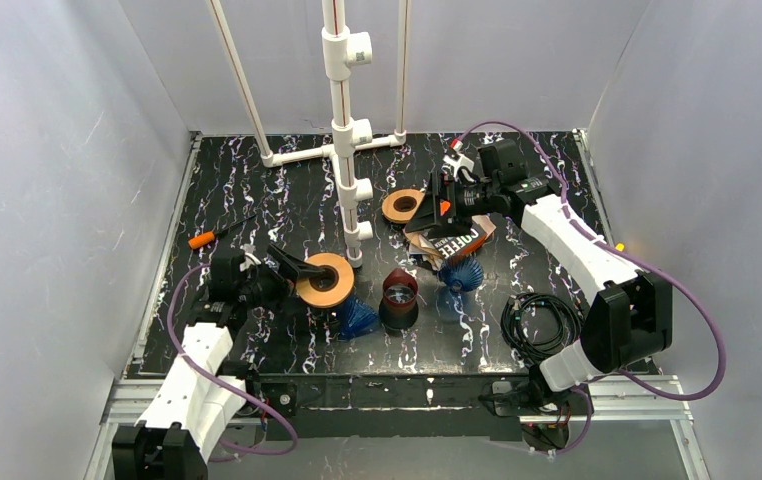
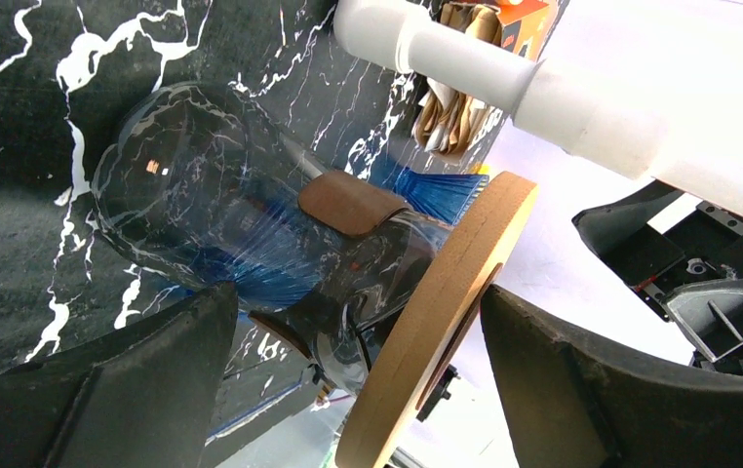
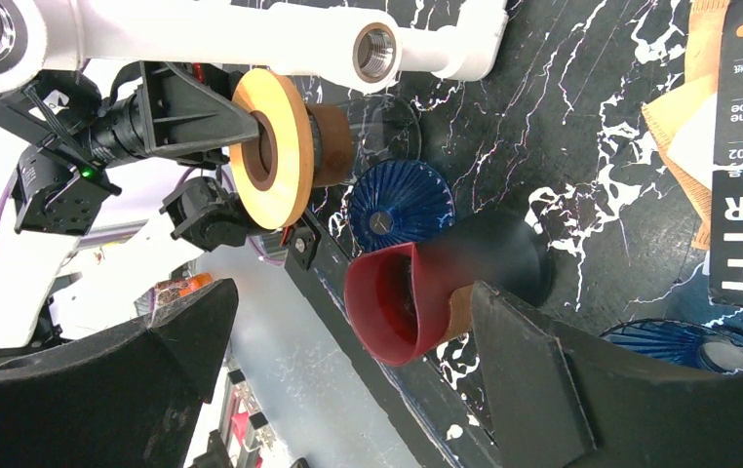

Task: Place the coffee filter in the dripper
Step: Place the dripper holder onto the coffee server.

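Black marble tabletop [image 1: 257, 210], white walls all round. The filter pack [image 1: 454, 240] lies flat at centre-right, printed face up. Its long axis slants near-left to far-right, and brown paper filters [image 3: 680, 127] poke out at its left edge. Over that edge hangs the right gripper [image 1: 440, 205], fingers wide apart, gripping nothing. Just in front sits a blue ribbed dripper [image 1: 462, 272]. Leftward stands a red cup [image 1: 398, 295], contents unclear. The glass dripper [image 2: 192, 166] stands upright, and the left gripper [image 1: 295, 276] straddles its wooden collar [image 2: 446, 312], fingers spread.
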Controlling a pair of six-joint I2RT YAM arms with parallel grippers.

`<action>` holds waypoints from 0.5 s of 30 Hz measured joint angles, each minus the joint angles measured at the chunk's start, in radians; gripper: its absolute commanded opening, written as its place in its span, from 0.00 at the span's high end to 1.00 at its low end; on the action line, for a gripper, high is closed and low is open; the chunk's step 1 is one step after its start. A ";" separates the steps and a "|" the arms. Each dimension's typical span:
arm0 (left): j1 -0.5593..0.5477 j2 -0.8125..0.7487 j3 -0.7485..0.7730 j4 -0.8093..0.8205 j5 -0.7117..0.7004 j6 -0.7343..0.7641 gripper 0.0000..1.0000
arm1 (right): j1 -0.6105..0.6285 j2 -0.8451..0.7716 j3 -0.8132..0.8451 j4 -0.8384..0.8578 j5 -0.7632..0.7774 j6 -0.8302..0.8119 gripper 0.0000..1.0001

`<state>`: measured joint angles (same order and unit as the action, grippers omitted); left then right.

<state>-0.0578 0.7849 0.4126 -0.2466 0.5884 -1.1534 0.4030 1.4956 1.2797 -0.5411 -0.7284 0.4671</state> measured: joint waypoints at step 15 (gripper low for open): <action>-0.008 0.093 0.010 0.122 -0.015 -0.021 0.10 | -0.004 0.019 0.000 0.019 0.000 0.000 0.02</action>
<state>-0.0654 0.8776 0.4221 -0.1249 0.5735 -1.1744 0.3992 1.5150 1.2797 -0.5224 -0.7288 0.4671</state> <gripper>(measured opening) 0.908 0.983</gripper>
